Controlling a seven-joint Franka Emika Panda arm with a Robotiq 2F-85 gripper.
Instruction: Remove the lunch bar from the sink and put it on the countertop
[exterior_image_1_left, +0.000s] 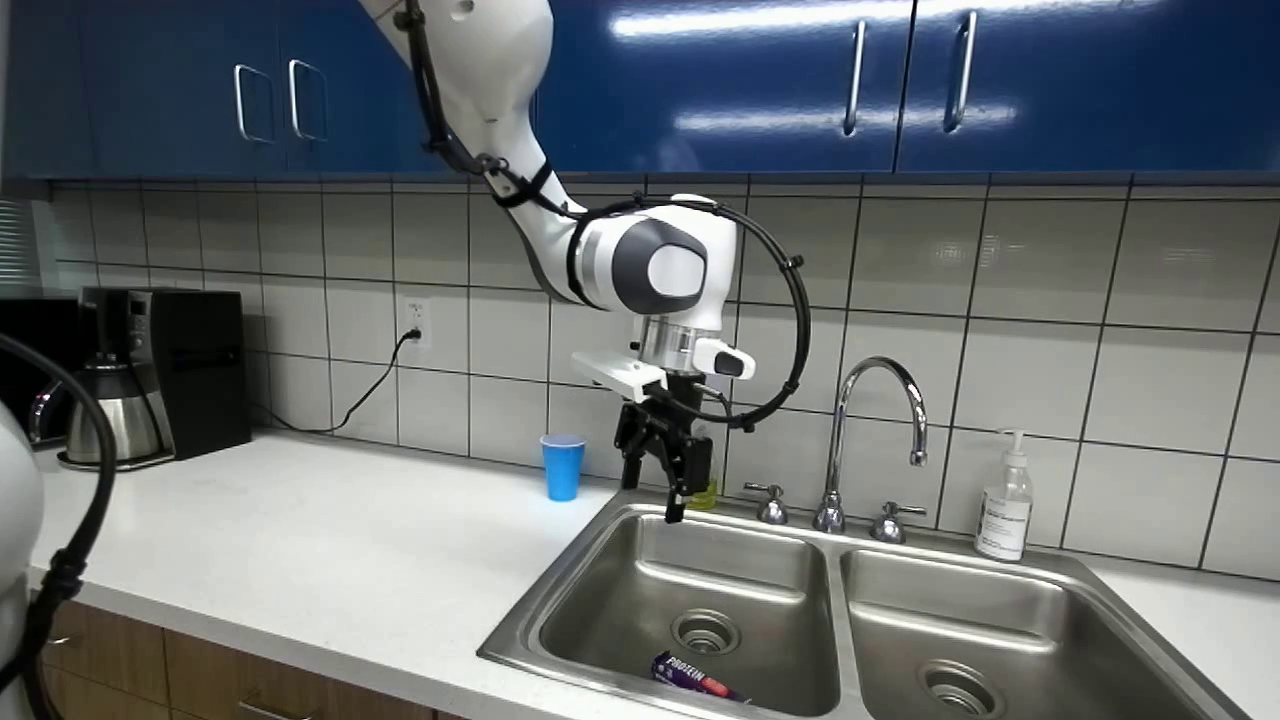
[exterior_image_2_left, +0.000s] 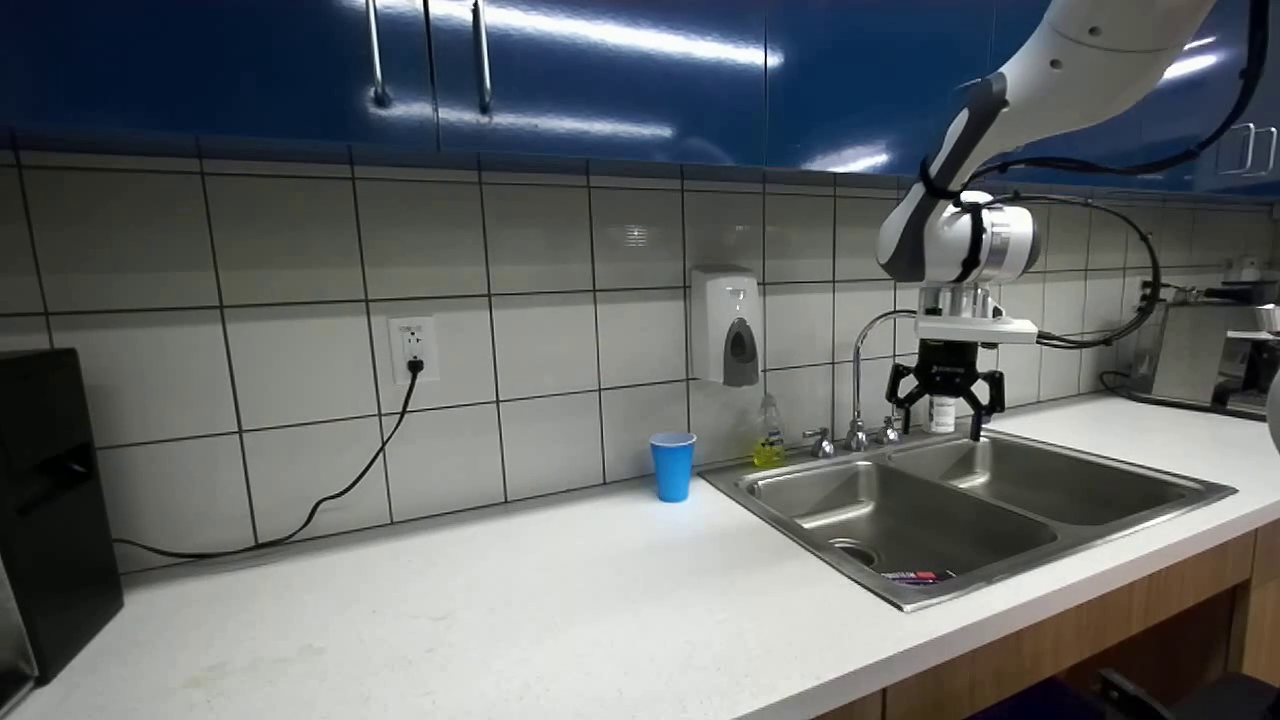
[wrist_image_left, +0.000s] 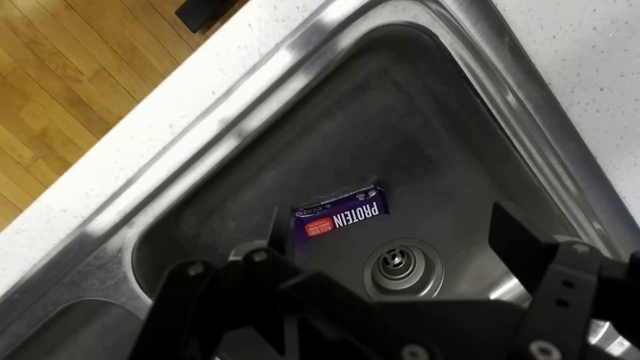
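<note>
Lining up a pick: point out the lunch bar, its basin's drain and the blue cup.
Lunch bar (wrist_image_left: 344, 212), wrist view: middle of its wrapper.
Drain (wrist_image_left: 400, 265), wrist view: inside its ring, near the centre.
Blue cup (exterior_image_1_left: 563, 471), in an exterior view: its outer side.

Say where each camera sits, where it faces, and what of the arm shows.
In an exterior view: apparently near the sink, angled along the countertop toward the coffee maker; arm and open end effector show.
In an exterior view: apparently nearer the coffee maker, angled past the wall dispenser toward the sink; arm and end effector show.
Wrist view: on the arm, looking down into the sink at the lunch bar; the end effector's fingers show.
Both exterior views face the wall and share sink, lunch bar and cup.
</note>
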